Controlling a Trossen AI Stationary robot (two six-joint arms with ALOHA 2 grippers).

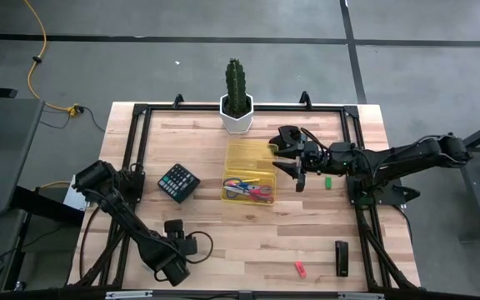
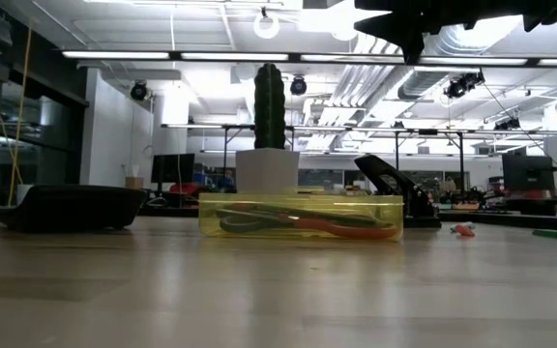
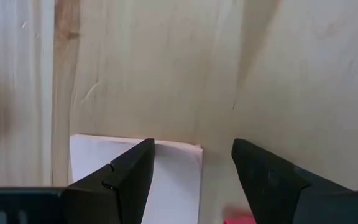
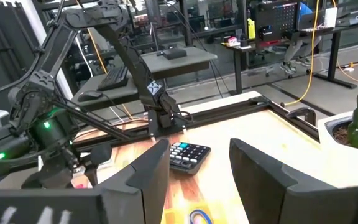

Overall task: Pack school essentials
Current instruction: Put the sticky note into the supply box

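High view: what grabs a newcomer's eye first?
The yellow see-through bin at table centre, with the blue-handled scissors and red-handled scissors lying inside. Just behind it stands the green cactus in a white pot at the far edge. The right gripper hovers open over the bin's right side, while the left gripper moves open and low over the near-left part of the table.

- Setting: robotics lab or workshop, open-plan.
- Ceiling [image 2: 211,58]: exposed ducts, strip lights.
- Floor [image 1: 140,67]: grey concrete, yellow cable [image 1: 33,50] trailing.
- Background: workbenches [image 4: 185,59], keyboard [image 4: 114,78], monitors [image 2: 167,169].
- Worktable [image 1: 248,242]: light wood, black metal frame [image 1: 136,133].
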